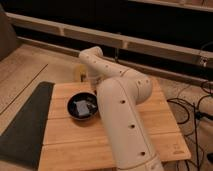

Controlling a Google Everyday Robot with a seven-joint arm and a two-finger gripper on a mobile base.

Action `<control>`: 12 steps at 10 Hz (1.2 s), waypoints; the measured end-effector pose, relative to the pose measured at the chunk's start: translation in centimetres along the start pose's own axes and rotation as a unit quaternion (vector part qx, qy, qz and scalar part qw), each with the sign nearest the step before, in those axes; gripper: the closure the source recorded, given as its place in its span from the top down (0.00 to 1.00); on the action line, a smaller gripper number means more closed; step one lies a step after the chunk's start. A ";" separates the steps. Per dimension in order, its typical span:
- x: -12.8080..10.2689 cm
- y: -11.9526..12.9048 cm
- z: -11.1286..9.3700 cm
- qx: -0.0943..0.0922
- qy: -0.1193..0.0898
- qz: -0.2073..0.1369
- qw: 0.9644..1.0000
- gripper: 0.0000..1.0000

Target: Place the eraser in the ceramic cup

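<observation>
Camera view gives us the arm (120, 95) bent over the wooden table (160, 125), its gripper (92, 103) raised just behind the right edge of the black bowl (71, 113), mostly hidden behind the forearm, fingers drawn together, though we cannot tell whether they pinch anything. We see a pale flat piece, seemingly the eraser (80, 106), lying in that bowl, while the ceramic cup (78, 73) stands behind the bowl at the table's far edge, partly covered by the arm; a dark mat (25, 125) lies left of the table
</observation>
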State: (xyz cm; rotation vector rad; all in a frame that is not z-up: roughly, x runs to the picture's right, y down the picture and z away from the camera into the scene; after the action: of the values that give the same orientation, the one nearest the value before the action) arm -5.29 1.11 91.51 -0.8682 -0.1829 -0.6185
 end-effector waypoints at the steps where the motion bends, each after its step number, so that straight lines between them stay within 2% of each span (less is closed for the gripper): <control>1: -0.5 -0.6 -2.4 0.007 0.012 0.004 1.000 0.00; 3: -1.7 -2.1 -5.9 0.027 0.026 -0.004 0.999 0.00; 5: -2.9 -3.9 -9.5 0.050 0.045 -0.033 0.997 0.00; 6: -3.1 -4.6 -10.5 0.056 0.050 -0.044 0.996 0.00; 11: -2.8 -4.8 -10.8 0.058 0.054 -0.047 0.996 0.00; 12: -1.7 -4.7 -11.3 0.063 0.067 -0.040 0.995 0.00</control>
State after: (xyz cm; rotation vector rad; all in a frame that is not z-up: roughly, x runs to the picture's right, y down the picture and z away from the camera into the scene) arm -10.44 -9.06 86.67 -0.6982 -0.1351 -0.7303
